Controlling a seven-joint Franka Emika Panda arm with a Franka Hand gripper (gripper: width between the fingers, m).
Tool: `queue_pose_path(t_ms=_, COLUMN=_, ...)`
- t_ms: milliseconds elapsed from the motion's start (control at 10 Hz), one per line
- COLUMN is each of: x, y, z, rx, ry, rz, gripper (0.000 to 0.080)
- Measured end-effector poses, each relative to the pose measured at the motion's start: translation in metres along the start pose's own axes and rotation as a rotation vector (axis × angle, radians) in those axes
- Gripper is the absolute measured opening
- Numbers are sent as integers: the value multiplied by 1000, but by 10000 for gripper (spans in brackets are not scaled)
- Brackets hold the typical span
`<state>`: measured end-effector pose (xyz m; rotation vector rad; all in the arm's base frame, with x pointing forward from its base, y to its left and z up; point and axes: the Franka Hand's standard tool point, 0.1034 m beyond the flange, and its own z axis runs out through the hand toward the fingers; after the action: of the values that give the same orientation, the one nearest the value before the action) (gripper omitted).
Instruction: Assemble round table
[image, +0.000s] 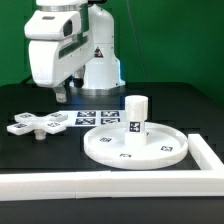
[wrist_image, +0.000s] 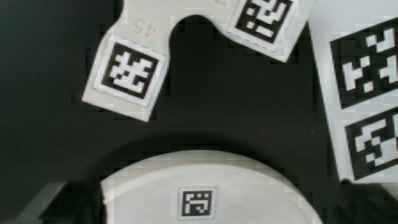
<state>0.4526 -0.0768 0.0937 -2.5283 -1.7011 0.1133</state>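
The large round disc (image: 150, 150) lies on the black table at the exterior view's right, and the short post (image: 135, 113) stands upright on its middle. The cross-shaped piece (image: 38, 124) lies flat at the exterior view's left. My gripper (image: 65, 97) hangs above the table between the cross-shaped piece and the marker board (image: 96, 118), and holds nothing. In the wrist view I see two arms of the cross-shaped piece (wrist_image: 128, 72), and the disc's tagged edge (wrist_image: 196, 185) between my dark, widely spread fingers (wrist_image: 54, 208). The post is out of the wrist view.
A long white border rail (image: 110, 183) runs along the table's front and turns up the exterior view's right side, close to the disc. The marker board's tags (wrist_image: 365, 60) show in the wrist view. Black table (image: 30, 155) lies in front of the cross-shaped piece.
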Motion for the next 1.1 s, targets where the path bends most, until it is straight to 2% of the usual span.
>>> queue_pose_path(t_ms=300, x=-1, y=0, z=1, rx=1, ry=-1, rz=-21, gripper=649)
queue_pose_path(t_ms=400, x=-11, y=4, z=3, rx=0, ry=-3, rz=-196, gripper=649)
queue_pose_path(t_ms=600, x=-29, y=20, z=2, rx=-9, ry=-4, rz=-301, gripper=649)
queue_pose_path(t_ms=700, x=-33, y=25, z=0, rx=-12, ry=-4, rz=-299, gripper=649)
queue_pose_path(t_ms=900, x=-34, y=24, z=2, rx=-9, ry=-4, rz=-289, gripper=649)
queue_pose_path(t_ms=1000, x=-37, y=25, z=2, rx=-22, ry=-5, rz=-328, gripper=649)
queue_pose_path(t_ms=1100, x=-47, y=25, z=6, rx=-42, ry=-8, rz=-373, gripper=649)
